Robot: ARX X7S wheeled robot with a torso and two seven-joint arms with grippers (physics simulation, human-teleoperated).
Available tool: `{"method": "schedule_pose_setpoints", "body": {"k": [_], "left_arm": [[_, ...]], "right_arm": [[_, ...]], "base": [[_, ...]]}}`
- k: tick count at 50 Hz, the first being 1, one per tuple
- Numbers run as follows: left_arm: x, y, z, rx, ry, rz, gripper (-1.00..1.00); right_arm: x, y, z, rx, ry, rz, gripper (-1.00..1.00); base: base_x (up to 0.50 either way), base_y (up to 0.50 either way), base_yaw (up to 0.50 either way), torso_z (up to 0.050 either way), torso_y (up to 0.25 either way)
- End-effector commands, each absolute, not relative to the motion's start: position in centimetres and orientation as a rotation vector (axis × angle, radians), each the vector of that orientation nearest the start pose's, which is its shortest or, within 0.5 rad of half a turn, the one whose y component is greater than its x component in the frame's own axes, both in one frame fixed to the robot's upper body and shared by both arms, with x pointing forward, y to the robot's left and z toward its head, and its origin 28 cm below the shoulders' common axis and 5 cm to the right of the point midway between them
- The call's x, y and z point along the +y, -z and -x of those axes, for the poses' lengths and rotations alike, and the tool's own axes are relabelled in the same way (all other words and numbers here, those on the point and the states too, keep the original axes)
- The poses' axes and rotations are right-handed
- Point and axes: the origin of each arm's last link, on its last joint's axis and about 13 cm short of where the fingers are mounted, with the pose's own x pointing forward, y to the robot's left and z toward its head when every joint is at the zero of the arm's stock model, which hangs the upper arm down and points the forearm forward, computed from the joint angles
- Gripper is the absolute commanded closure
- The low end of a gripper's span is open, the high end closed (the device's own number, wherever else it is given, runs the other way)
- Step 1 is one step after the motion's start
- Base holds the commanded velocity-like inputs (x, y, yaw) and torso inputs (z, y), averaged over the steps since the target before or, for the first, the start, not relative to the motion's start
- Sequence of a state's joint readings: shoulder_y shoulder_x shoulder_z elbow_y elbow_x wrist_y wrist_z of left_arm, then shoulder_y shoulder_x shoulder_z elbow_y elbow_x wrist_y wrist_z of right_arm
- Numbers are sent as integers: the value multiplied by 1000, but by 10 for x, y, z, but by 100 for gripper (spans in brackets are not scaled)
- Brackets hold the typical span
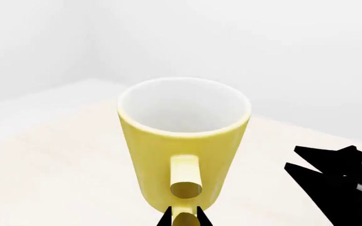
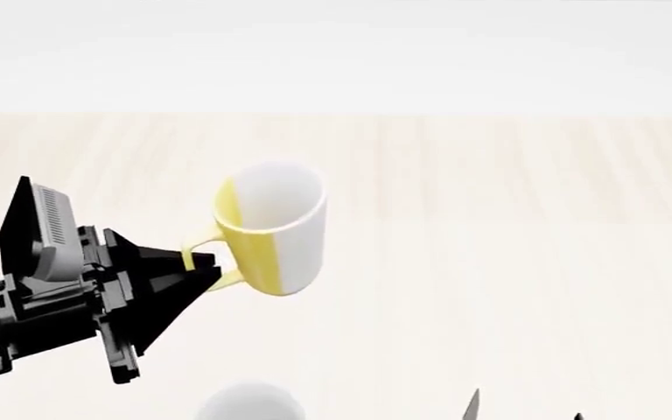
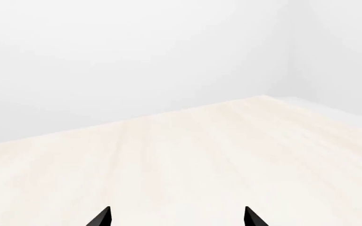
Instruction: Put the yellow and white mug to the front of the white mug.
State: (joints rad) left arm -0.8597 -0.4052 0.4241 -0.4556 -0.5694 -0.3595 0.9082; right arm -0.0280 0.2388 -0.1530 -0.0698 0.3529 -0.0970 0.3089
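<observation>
One yellow and white mug (image 2: pixel 272 236) in left gripper (image 2: pixel 202 267)

Pale wood-grain tabletop (image 2: pixel 523 262); plain white wall (image 3: pixel 137 56) behind

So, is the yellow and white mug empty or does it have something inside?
Empty. The left wrist view looks down into the yellow and white mug and shows only its plain white inside, nothing in it.

Left arm reaches in from the near left, left gripper (image 2: pixel 199 265) pointing right, fingertips (image 1: pixel 166 219) pinched on a mug handle. Right gripper (image 3: pixel 177 217) low at near right, fingertips (image 3: pixel 101 218) spread apart, holding nothing.
</observation>
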Motion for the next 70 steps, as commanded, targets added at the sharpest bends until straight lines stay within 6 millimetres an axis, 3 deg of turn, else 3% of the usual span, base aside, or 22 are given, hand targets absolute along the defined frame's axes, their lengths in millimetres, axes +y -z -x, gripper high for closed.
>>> {"method": "schedule_pose_setpoints", "body": {"k": [1, 42, 70], "left_arm": [[270, -131, -363, 98, 1072, 11, 100], [274, -97, -362, 189, 1039, -104, 100], [280, -57, -363, 197, 1008, 28, 100]], "right_arm": [[-116, -26, -204, -76, 144, -129, -100], [-115, -28, -203, -79, 133, -129, -100], [-114, -29, -202, -85, 130, -127, -100]], "base": [[0, 0, 0, 0, 0], [0, 0, 0, 0, 0], [0, 0, 0, 0, 0]]}}
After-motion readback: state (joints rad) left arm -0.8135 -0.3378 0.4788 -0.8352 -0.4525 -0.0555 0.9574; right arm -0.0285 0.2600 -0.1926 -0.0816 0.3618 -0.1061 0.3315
